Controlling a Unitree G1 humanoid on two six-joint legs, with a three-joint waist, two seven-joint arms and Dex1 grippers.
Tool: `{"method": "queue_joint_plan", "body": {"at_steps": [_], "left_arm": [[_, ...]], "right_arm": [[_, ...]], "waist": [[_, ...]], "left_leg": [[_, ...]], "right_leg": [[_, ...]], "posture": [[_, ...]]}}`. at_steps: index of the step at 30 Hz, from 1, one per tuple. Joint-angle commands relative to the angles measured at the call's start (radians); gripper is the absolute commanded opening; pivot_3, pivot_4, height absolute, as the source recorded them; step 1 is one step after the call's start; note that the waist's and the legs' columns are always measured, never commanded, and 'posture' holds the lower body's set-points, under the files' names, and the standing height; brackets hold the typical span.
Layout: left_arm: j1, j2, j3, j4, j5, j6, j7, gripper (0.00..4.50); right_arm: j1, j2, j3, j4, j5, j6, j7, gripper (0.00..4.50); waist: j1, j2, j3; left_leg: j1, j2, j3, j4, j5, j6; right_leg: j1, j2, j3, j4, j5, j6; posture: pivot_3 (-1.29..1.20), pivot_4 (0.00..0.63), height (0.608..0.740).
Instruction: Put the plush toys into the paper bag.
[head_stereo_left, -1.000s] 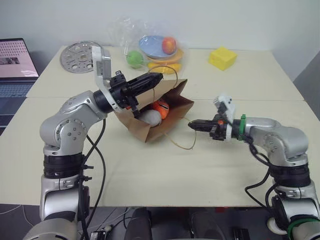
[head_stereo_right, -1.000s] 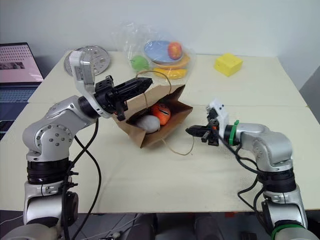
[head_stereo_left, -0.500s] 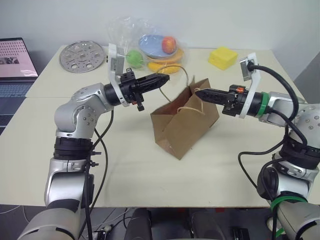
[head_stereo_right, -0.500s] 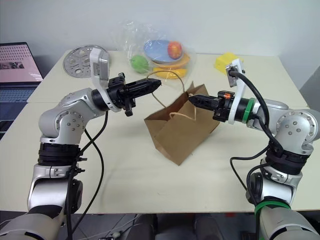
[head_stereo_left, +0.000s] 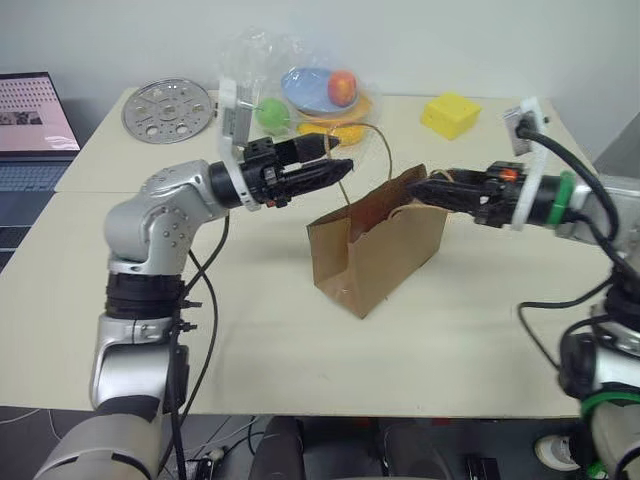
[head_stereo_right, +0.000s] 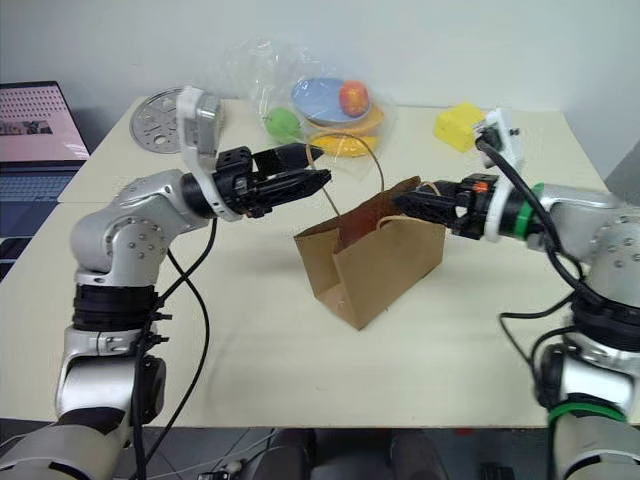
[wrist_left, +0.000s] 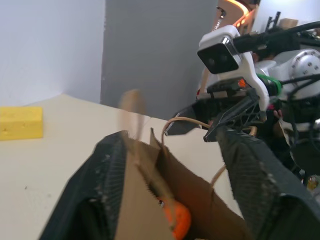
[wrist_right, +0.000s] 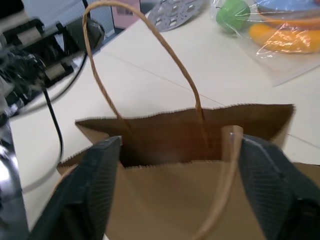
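Left wrist view: brown paper bag (head_stereo_left: 375, 250) upright mid-table, orange carrot plush toy (wrist_left: 176, 221) inside. Left gripper (head_stereo_left: 335, 168) and right gripper (head_stereo_left: 418, 190) both spread wide beside the rim, letting go of handles.

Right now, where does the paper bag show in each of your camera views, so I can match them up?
Left eye view: paper bag upright mid-table, between both arms.
Right eye view: same spot, centre.
Left wrist view: its open mouth low in frame, something orange inside.
Right wrist view: its rim and looped handle up close.
Shared landmark: the yellow foam block, in all but the right wrist view.
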Motion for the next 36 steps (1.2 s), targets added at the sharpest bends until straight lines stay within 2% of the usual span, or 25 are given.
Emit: {"method": "queue_joint_plan", "body": {"at_steps": [1, 6, 12, 21, 28, 36], "left_arm": [[0.047, 0.037, 0.039, -0.088, -0.036, 0.032, 0.009, 4.47], [0.188, 0.071, 0.087, -0.204, -0.086, 0.081, 0.051, 4.49], [0.34, 0.095, 0.06, -0.326, -0.087, 0.099, 0.062, 4.49], [0.401, 0.062, -0.03, -0.324, -0.008, 0.014, 0.067, 4.49], [0.426, 0.072, -0.113, -0.342, 0.068, -0.045, 0.029, 4.49], [0.442, -0.006, -0.197, -0.346, 0.179, -0.121, 0.117, 4.49]], "right_arm": [[0.028, -0.11, 0.027, -0.041, 0.023, -0.087, 0.117, 4.5], [0.13, -0.29, 0.017, -0.064, 0.026, -0.2, 0.277, 4.5], [0.169, -0.393, -0.037, -0.001, 0.016, -0.283, 0.338, 4.5], [0.288, -0.448, -0.074, -0.135, 0.118, -0.269, 0.372, 4.5], [0.463, -0.551, -0.043, -0.228, 0.011, -0.4, 0.433, 4.5], [0.476, -0.509, -0.034, -0.278, 0.089, -0.392, 0.393, 4.5]], "waist": [[0.0, 0.0, 0.0], [0.001, 0.0, 0.0], [0.004, 0.0, 0.0], [0.008, 0.0, 0.0], [0.011, 0.0, 0.0], [0.011, 0.0, 0.0]], "left_leg": [[0.0, 0.0, 0.0, 0.0, 0.0, 0.0], [0.0, 0.0, 0.001, 0.001, 0.0, 0.0], [0.0, 0.0, 0.002, 0.002, 0.0, 0.0], [0.0, 0.0, 0.002, 0.003, 0.0, 0.0], [0.0, 0.0, 0.003, 0.003, 0.0, 0.0], [0.001, 0.0, 0.003, 0.004, 0.0, 0.0]], "right_leg": [[0.0, 0.0, 0.0, 0.0, 0.0, 0.0], [0.0, 0.0, 0.001, 0.0, 0.0, 0.0], [0.001, 0.0, 0.002, -0.001, 0.0, 0.0], [0.001, 0.0, 0.002, -0.001, 0.0, 0.0], [0.001, 0.0, 0.003, -0.001, 0.0, 0.0], [0.001, 0.0, 0.003, -0.001, 0.0, 0.0]], "posture": [[0.0, 0.15, 0.74], [0.0, 0.15, 0.74], [0.0, 0.15, 0.74], [0.0, 0.15, 0.74], [0.0, 0.15, 0.74], [0.0, 0.15, 0.74]]}}
